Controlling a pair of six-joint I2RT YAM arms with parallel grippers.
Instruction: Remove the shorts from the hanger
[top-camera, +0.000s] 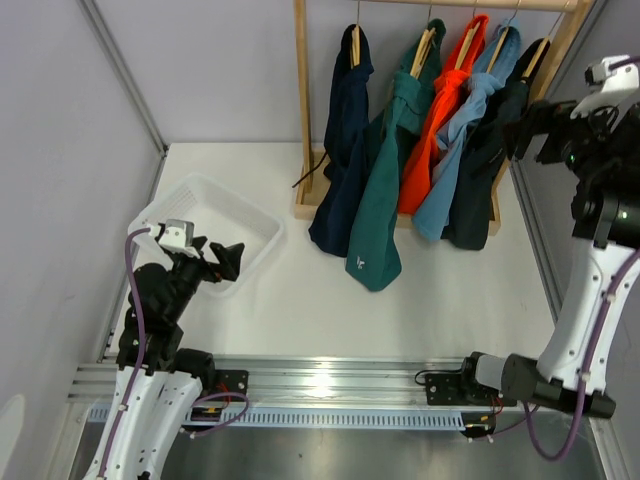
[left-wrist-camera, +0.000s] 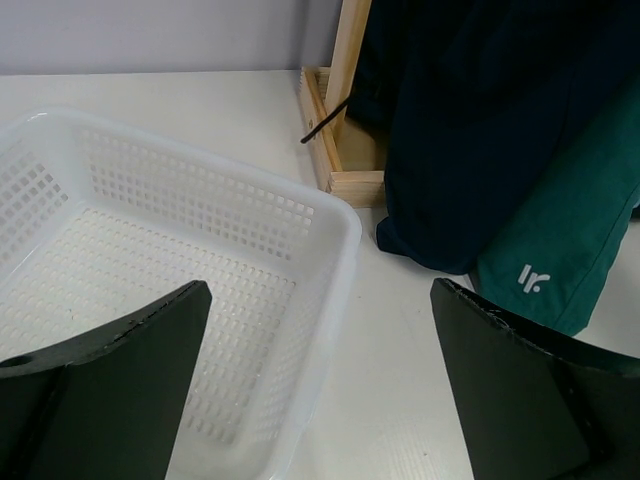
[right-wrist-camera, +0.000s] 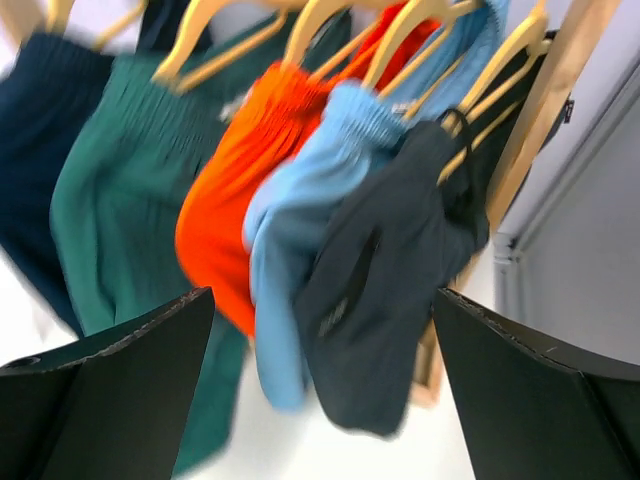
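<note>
shorts (right-wrist-camera: 385, 300): draped on hanger (right-wrist-camera: 497, 68), rightmost on far rack (top-camera: 303, 100) | left jaws: released wide, empty, above white basket (left-wrist-camera: 338, 232) at worktop's left | right jaws: released wide, empty, facing shorts, not touching

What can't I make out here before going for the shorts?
Right wrist view: all motion-blurred; how the shorts sit on the hanger is unclear, and its hook is cut off by the top edge.
Top view: the hanger is mostly covered by fabric, and the right arm overlaps the shorts' edge.
Left wrist view: shorts out of frame; only the navy garment and teal garment show.
</note>
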